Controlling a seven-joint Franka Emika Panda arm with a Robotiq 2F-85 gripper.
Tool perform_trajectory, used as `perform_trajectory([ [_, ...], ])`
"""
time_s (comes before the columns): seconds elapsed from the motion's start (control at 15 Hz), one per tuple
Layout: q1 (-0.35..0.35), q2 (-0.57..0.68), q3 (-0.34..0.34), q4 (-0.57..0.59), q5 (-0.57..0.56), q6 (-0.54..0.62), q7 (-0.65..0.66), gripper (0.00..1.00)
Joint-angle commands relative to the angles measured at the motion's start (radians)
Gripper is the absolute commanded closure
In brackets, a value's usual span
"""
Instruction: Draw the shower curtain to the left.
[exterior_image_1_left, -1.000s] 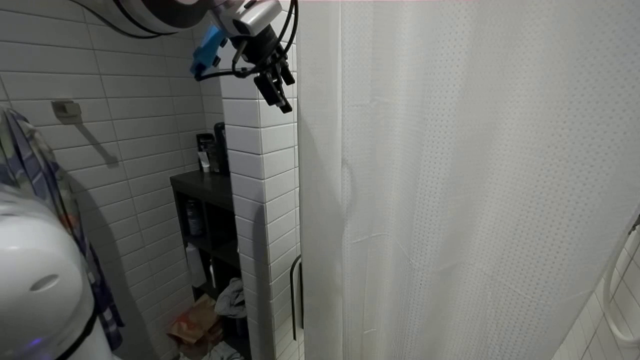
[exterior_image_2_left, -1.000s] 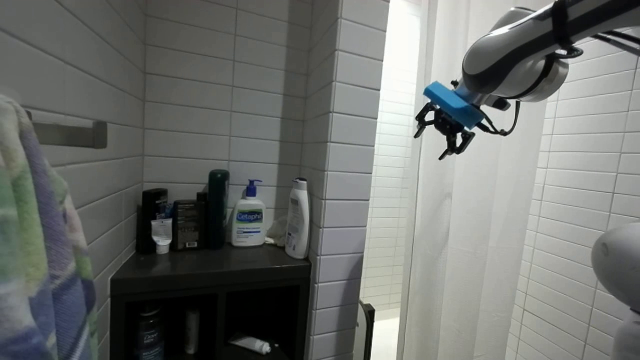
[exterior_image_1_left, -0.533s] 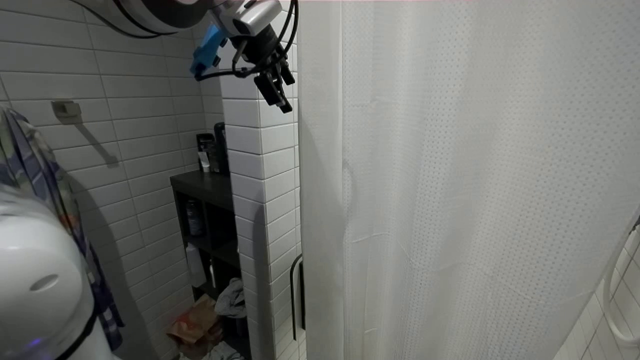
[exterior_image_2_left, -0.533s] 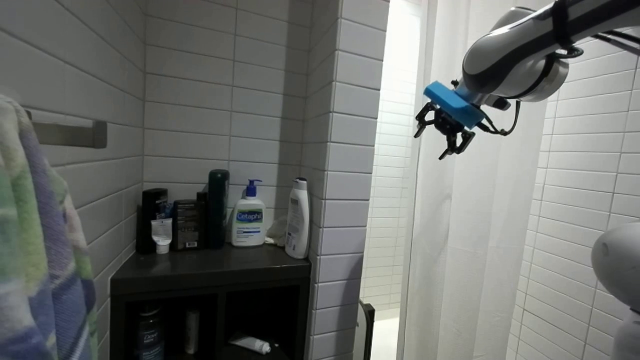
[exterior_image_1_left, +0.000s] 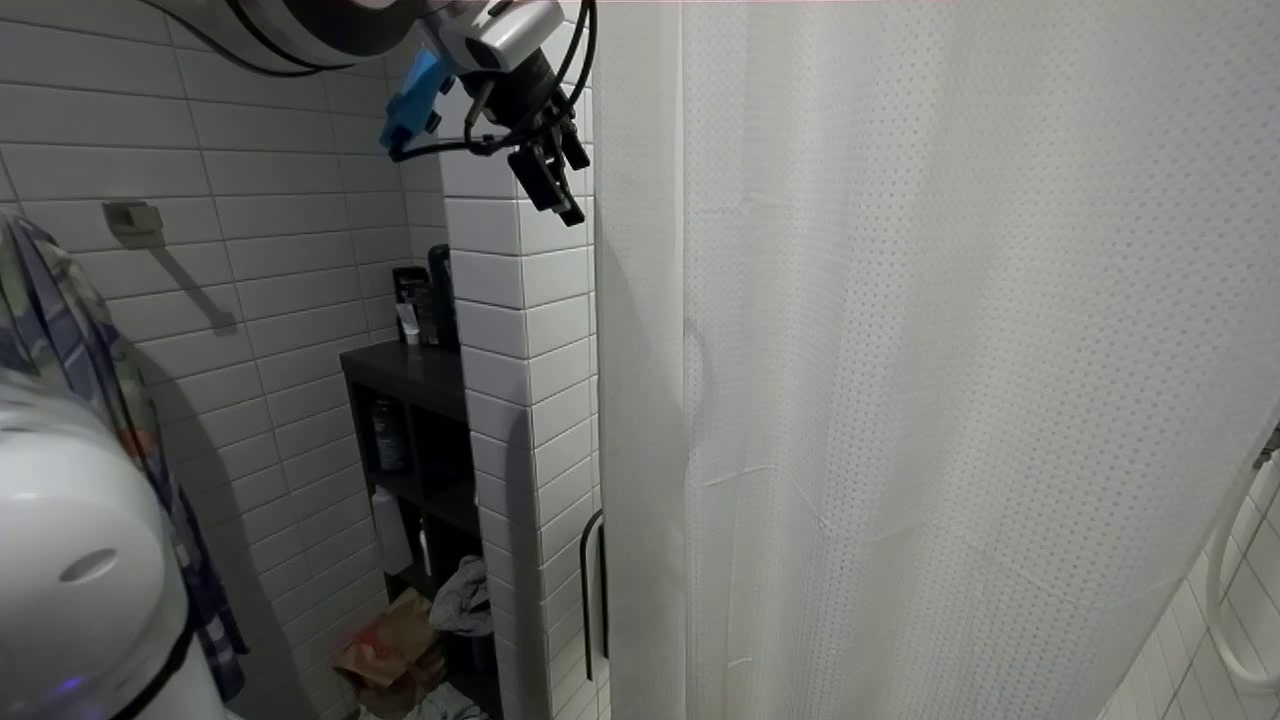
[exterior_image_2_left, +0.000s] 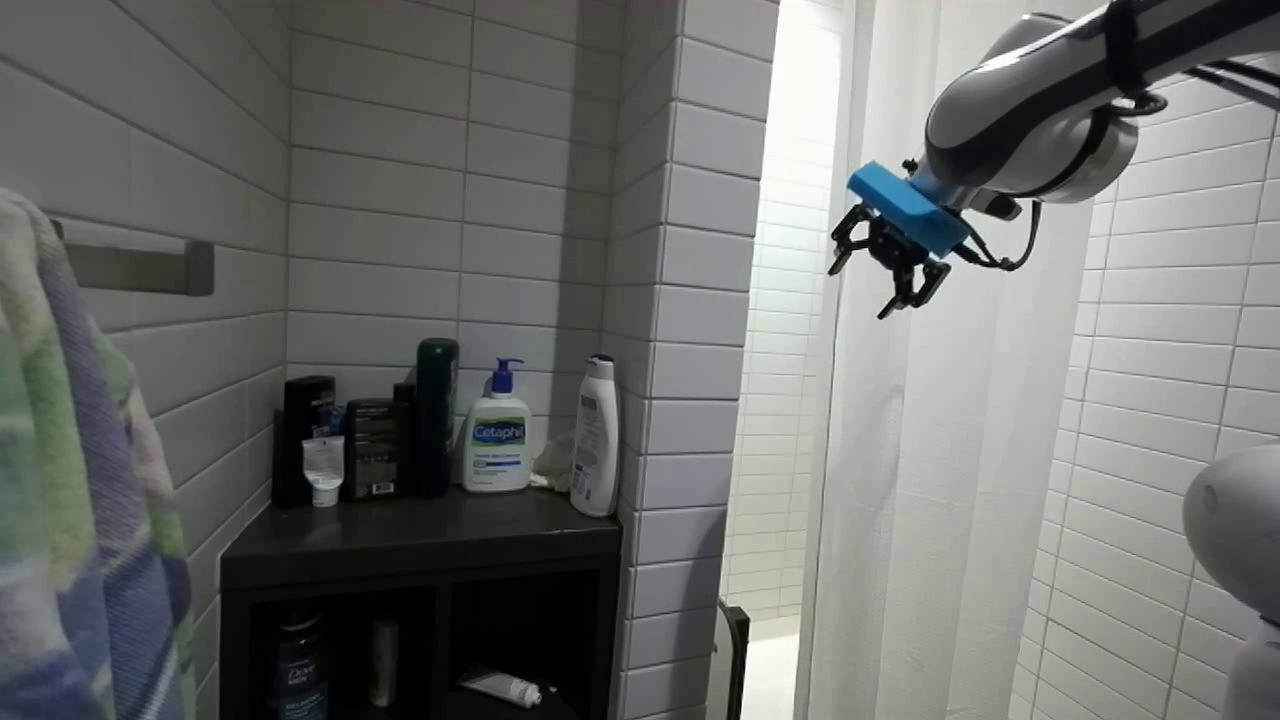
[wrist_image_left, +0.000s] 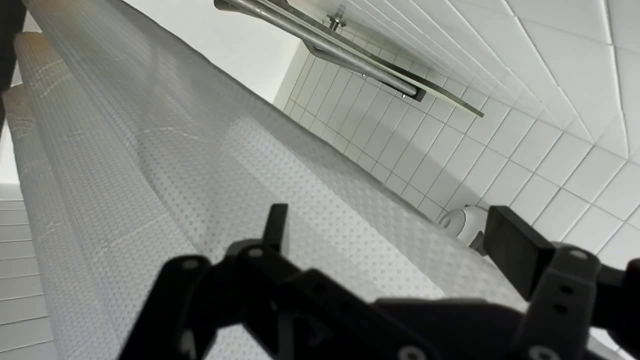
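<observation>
The shower curtain is a tall white sheet with vertical folds and small dots. It hangs down in both exterior views (exterior_image_1_left: 850, 350) (exterior_image_2_left: 930, 480). My gripper (exterior_image_1_left: 578, 190) is open and empty, high up beside the curtain's free edge, with the tiled pillar behind it in that exterior view. In an exterior view the gripper (exterior_image_2_left: 860, 292) overlaps the curtain, with one finger near its left edge. In the wrist view the curtain (wrist_image_left: 200, 175) runs diagonally, and its edge passes between the wide-apart fingers (wrist_image_left: 390, 215). I cannot tell whether the fingers touch it.
A white tiled pillar (exterior_image_2_left: 700, 350) stands left of the curtain. A dark shelf (exterior_image_2_left: 420, 545) with several bottles stands beside it. A towel (exterior_image_2_left: 90, 480) hangs on the wall. A metal grab bar (wrist_image_left: 325, 40) shows behind the curtain in the wrist view.
</observation>
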Motion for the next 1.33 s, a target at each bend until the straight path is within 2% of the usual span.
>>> perform_trajectory([
  [0.0, -0.003, 0.0, 0.003, 0.002, 0.004, -0.002, -0.003, 0.0],
  [0.73, -0.003, 0.0, 0.003, 0.002, 0.004, -0.002, -0.004, 0.0],
  [1.27, -0.02, -0.1, -0.1, -0.036, 0.024, -0.031, -0.042, 0.0],
])
